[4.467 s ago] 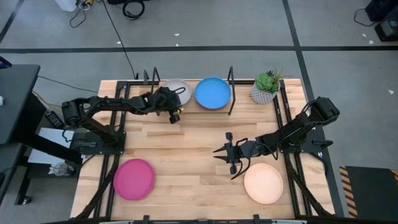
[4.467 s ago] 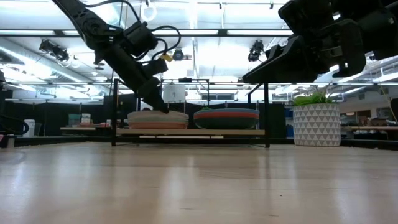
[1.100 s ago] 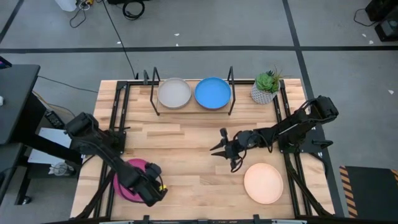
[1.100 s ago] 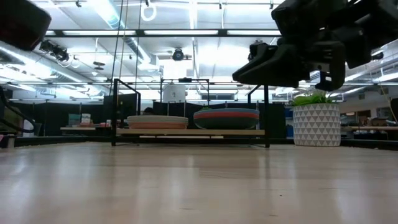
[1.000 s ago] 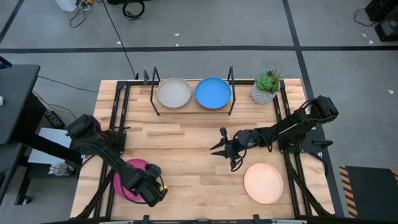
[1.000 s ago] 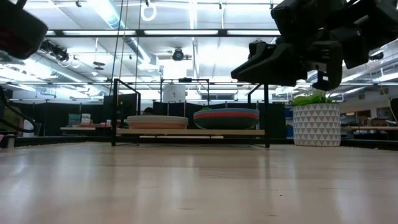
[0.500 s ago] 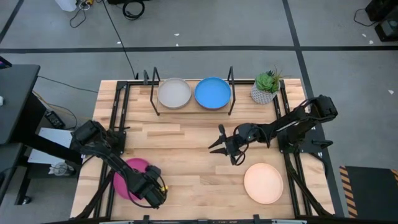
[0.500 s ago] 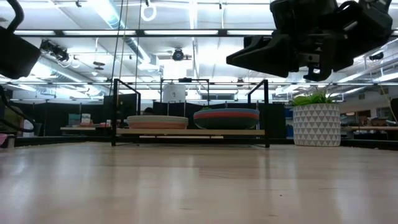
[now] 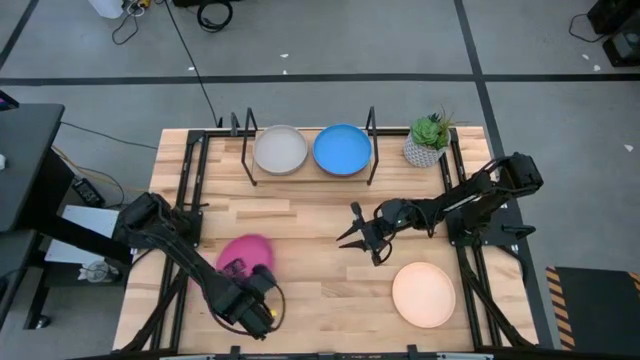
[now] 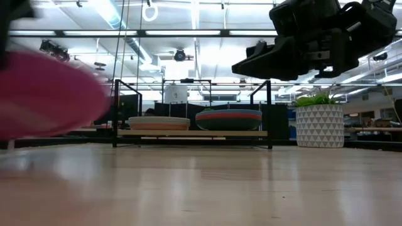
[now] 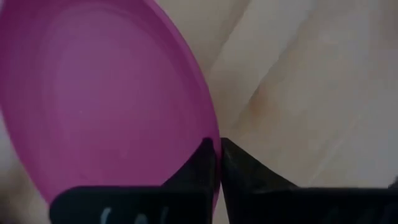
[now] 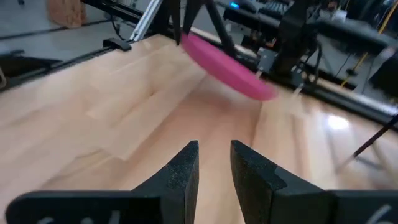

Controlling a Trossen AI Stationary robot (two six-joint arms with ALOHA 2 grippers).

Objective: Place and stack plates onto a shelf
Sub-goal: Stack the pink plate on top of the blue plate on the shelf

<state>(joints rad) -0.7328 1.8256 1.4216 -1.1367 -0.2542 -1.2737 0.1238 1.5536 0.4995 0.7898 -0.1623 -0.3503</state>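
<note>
The left gripper [image 9: 250, 296] sits at the near left of the table [image 9: 310, 225], its two fingers [image 11: 205, 163] pinched tight on the rim of the pink plate [image 9: 243, 255]. The plate is lifted off the tabletop and tilted, as the low view shows, where it fills the left edge as a blurred pink shape [image 10: 47, 94] above the wood. From the left wrist view the plate [image 11: 106, 93] spreads away from the clamped fingertips, with bare wood beside it. The right gripper [image 9: 362, 238] hangs above the middle of the table, right of centre, its fingers [image 12: 186, 165] a little apart with nothing between them; from its own camera the pink plate [image 12: 227, 65] shows farther off, held up at a slant. The cream plate [image 9: 424, 294] lies flat on the near right of the table, just beside the right arm and well apart from the pink one. At the far edge stands the shelf [image 10: 191, 133], a low plank between thin black uprights, holding two stacks side by side: the left one topped by a grey plate [image 9: 280, 150], the right one by a blue plate [image 9: 342, 149]. A potted plant [image 9: 428, 140] in a white pot stands just right of the shelf.
</note>
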